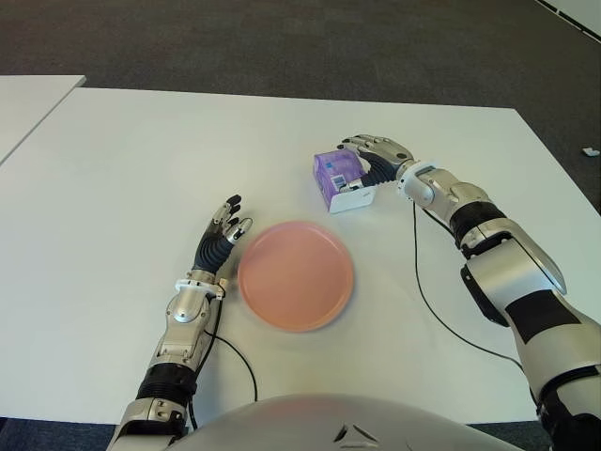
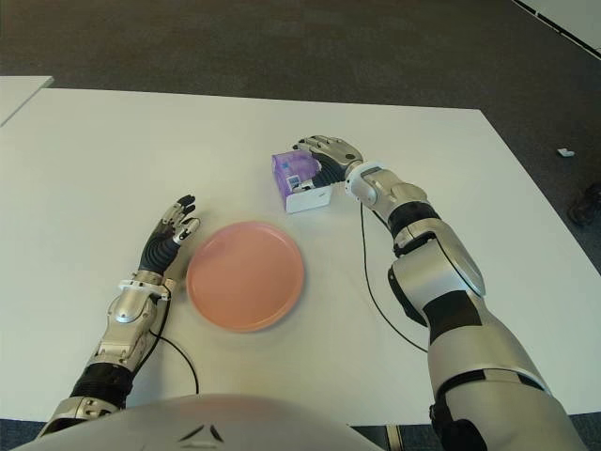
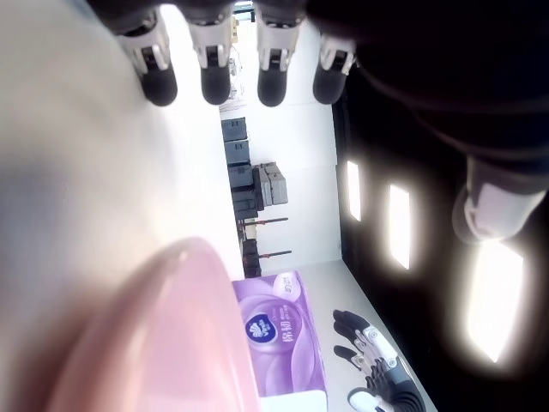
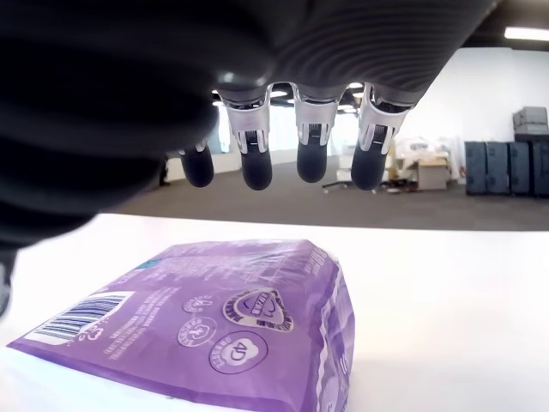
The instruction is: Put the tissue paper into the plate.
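Tissue pack [image 1: 340, 180]: a purple and white pack lying on the white table [image 1: 141, 169], beyond the plate and toward my right, apart from the plate's rim.
My right hand [image 1: 373, 155]: it reaches over the pack from the right; in my right wrist view my fingers [image 4: 311, 154] are extended and spread a little, hanging above the pack's top with a gap under the tips. I am not gripping it. Whether my palm or thumb touches the pack's side, I cannot tell.
Pack and hand: the pack sits under and just ahead of my fingers, its purple face turned up toward them.
Labels: a barcode on a white patch near one corner, several round emblems printed in white on the purple wrap, and a blue oval logo on the side seen from my left wrist; none of the writing is readable.
Plate [image 1: 296, 274]: pink, round, nothing in it, near me at the table's middle.
My left hand [image 1: 224, 231]: just left of the plate, fingers straight and loosely spread, holding nothing.
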Tool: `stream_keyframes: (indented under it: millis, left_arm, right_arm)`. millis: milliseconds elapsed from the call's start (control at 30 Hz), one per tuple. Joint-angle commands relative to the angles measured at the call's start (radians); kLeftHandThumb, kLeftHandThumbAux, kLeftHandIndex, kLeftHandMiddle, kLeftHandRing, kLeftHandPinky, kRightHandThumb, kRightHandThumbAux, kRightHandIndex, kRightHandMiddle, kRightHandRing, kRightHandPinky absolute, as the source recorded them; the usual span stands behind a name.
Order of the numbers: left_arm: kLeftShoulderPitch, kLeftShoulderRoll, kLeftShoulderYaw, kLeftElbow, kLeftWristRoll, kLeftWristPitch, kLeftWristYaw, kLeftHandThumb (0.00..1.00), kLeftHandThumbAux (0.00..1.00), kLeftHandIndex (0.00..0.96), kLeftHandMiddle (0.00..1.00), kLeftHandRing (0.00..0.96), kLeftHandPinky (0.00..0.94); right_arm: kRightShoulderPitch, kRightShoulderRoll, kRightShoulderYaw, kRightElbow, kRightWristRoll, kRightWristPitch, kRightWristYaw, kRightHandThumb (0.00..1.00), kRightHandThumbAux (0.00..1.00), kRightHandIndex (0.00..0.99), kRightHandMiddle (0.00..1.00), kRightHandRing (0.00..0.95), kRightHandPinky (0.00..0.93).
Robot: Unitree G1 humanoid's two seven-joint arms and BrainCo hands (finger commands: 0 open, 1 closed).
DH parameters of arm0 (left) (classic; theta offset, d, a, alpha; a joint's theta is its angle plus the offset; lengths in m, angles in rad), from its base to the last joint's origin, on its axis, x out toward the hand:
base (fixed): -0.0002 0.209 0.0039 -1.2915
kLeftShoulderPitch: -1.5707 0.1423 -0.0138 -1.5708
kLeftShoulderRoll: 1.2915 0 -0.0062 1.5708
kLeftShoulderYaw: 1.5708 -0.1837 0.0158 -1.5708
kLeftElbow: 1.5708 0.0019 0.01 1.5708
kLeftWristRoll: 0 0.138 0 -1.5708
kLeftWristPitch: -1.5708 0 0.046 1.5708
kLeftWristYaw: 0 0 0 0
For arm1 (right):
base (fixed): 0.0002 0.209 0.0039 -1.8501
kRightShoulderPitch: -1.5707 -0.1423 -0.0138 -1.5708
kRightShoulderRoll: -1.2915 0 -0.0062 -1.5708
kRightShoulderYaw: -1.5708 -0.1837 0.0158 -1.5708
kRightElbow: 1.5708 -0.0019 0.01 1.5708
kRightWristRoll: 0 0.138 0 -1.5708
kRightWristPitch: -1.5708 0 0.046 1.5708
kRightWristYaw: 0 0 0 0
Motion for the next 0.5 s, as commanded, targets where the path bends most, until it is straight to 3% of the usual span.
stream_keyframes:
  millis: [33, 500]
  left_arm:
    - [0.042, -0.017, 0.000, 0.060, 0.003, 0.028, 0.014, 0.000, 0.410, 0.000, 0.000, 0.000, 0.000]
    - [0.046, -0.017, -0.006, 0.066, 0.018, 0.014, 0.023, 0.000, 0.414, 0.000, 0.000, 0.000, 0.000]
  right_arm:
    - [0.025, -0.013, 0.021, -0.015, -0.025, -0.024, -0.020, 0.372, 0.306, 0.013, 0.000, 0.000, 0.000]
    - [0.029, -0.019, 0.059, -0.028, -0.064, -0.049, -0.042, 0.373, 0.300, 0.011, 0.000, 0.000, 0.000]
